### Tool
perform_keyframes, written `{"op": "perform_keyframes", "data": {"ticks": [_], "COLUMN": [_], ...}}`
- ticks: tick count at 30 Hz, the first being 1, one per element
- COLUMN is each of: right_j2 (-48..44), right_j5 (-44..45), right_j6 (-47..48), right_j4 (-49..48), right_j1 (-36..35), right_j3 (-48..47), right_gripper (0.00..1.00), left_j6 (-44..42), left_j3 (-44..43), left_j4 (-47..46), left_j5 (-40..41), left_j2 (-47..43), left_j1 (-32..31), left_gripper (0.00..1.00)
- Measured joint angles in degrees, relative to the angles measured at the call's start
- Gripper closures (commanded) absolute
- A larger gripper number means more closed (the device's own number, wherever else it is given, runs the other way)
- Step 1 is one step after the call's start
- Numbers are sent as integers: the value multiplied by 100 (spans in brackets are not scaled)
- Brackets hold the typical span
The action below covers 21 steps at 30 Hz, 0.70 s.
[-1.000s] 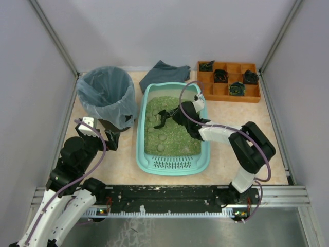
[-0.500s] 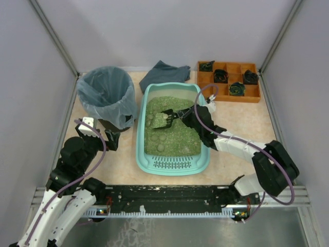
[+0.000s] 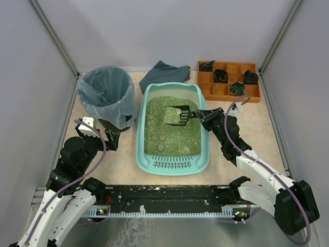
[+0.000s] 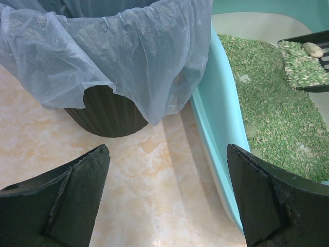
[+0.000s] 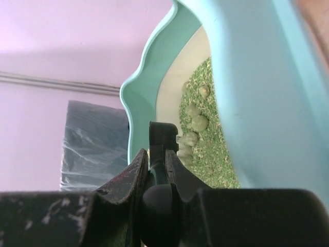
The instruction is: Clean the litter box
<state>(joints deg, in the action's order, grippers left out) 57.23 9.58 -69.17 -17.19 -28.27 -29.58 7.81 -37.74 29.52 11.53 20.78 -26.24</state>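
The turquoise litter box (image 3: 141, 154) lies mid-table, slotted grille at its near end, filled with green litter and pale clumps (image 3: 159, 138). My right gripper (image 3: 201, 116) is at the box's right rim, shut on the handle of a dark scoop (image 3: 176, 116). The scoop is held above the litter with litter and one pale clump (image 3: 176, 110) on it. In the right wrist view the handle (image 5: 163, 154) sits between the fingers. The scoop also shows in the left wrist view (image 4: 306, 59). My left gripper (image 3: 105, 139) is open and empty, left of the box (image 4: 221, 118), over bare table.
A round bin lined with a bluish bag (image 3: 105, 92) stands left of the box and shows in the upper left of the left wrist view (image 4: 118, 56). A dark cloth (image 3: 163, 73) lies behind the box. An orange compartment tray (image 3: 226, 91) with dark items is at the back right.
My right arm has drawn back to the right and lifted the scoop out of the litter with a clump on it. The left arm has not moved.
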Motion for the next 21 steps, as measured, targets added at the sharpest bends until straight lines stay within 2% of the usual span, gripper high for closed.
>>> {"op": "perform_keyframes", "data": {"ticks": [5, 15, 18, 21], "right_j2": [-444, -715, -1023, -953], "right_j5": [-625, -1228, -1209, -1331], "right_j6": [-208, -452, -643, -743], "right_j4": [-70, 33, -181, -426], "right_j1": [610, 787, 1040, 1104], "right_j3": [446, 678, 964, 1040], "right_gripper": [100, 100, 100, 100], "left_j6": [0, 0, 0, 0], "left_j3": [0, 0, 0, 0], "left_j4": [-2, -2, 0, -2], "left_j5": [-4, -4, -4, -4], "left_j2": [0, 2, 2, 4], "left_j1": [0, 0, 0, 0], "left_gripper": [0, 0, 0, 0]}}
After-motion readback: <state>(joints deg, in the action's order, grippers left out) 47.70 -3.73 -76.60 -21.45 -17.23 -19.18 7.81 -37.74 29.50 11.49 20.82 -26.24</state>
